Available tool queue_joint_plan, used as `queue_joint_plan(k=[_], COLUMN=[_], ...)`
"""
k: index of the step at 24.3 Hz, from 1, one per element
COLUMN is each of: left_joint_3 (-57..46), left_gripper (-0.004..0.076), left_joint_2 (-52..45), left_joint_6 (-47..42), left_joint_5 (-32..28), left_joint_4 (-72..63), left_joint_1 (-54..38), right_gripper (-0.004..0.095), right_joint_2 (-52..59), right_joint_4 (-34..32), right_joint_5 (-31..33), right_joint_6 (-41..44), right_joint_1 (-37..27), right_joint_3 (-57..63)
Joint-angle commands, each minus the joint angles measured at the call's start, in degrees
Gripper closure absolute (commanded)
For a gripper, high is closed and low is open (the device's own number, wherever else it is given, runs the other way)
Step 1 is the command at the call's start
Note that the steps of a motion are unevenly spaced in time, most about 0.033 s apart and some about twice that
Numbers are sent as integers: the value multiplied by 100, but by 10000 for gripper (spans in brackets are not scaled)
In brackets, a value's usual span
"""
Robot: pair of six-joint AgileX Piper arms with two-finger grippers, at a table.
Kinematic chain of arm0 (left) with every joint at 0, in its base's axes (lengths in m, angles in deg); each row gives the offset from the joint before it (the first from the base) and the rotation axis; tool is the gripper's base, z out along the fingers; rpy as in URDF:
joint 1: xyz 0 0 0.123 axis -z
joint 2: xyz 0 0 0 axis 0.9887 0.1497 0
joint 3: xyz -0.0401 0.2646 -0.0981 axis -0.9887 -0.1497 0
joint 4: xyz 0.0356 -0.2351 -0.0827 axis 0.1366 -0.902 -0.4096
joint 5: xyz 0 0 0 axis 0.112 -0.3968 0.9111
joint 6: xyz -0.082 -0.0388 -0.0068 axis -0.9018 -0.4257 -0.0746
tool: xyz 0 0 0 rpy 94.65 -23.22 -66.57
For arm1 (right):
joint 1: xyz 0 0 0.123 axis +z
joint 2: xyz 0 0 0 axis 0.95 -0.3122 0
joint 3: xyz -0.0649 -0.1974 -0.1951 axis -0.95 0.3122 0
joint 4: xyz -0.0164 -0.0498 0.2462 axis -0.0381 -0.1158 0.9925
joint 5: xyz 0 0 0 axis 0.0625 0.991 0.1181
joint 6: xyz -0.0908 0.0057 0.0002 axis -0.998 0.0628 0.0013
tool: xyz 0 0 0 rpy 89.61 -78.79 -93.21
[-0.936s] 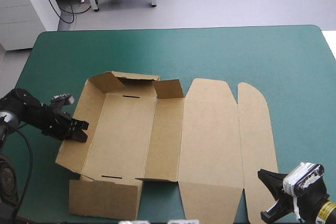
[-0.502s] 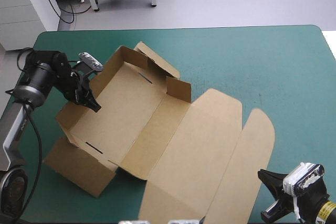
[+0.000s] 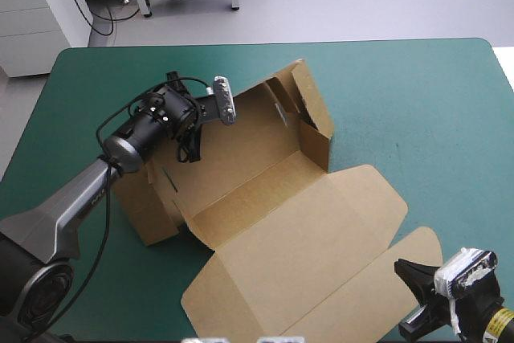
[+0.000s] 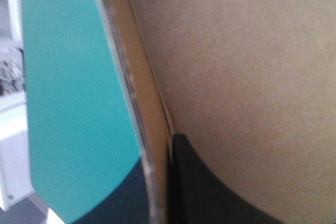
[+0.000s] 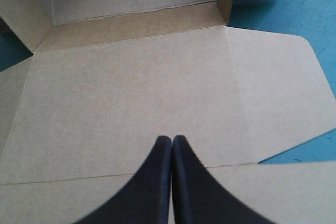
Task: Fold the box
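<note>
Black-fingered, the left gripper (image 3: 191,150) is clamped on the raised long wall of the brown cut-board box (image 3: 241,162). In the left wrist view one finger (image 4: 210,192) is seen inside the wall and the other outside it, with the board edge between them. The box lies turned diagonally on the teal-green table cover (image 3: 418,102). Its tray sits toward the far left and its flat lid panel (image 3: 321,238) reaches to the near right.

The right gripper (image 5: 172,141) is held pressed together over the near part of that lid; it is not touching the lid.

It is judged that the thin wall could be creased or torn if it is pulled hard from this single pinch. The far end wall (image 3: 309,106), seemingly untucked, could fall open. The lid could also be snagged if the box is swung against the right gripper.
</note>
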Motion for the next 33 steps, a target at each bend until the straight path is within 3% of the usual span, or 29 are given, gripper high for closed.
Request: queue_joint_plan(k=[1,4,11,17,20,22,27,33], left_joint_3=[173,173,-97,-1037,-1573,-2113,-2730,-2856], left_gripper=[731,731,731,731,731,731,731,731], left_joint_2=[-252,-252,-325,-1076,-1228,-1228,-1228,-1228], left_joint_6=[314,314,-53,-961,-1760,-2953,-5378,-5674], left_joint_5=[-862,-1124,-795,-1504,-1910,-1938,-1869,-1661], left_joint_4=[261,820,969,2019,2907,4425,6588,6624], left_joint_1=[358,748,1620,2253,2253,2253,2253,2364], right_gripper=[929,929,929,928,928,928,928,899], right_joint_2=[-68,-68,-68,-68,-68,-68,-68,-68], right_joint_4=[4,4,-29,-358,-392,-392,-453,-504], right_joint_5=[-433,-422,-422,-412,-412,-412,-412,-412], right_joint_6=[12,70,129,358,376,376,376,290], right_joint_1=[-10,-10,-10,-10,-10,-10,-10,-10], right_joint_3=[-143,-143,-143,-143,-143,-143,-143,-143])
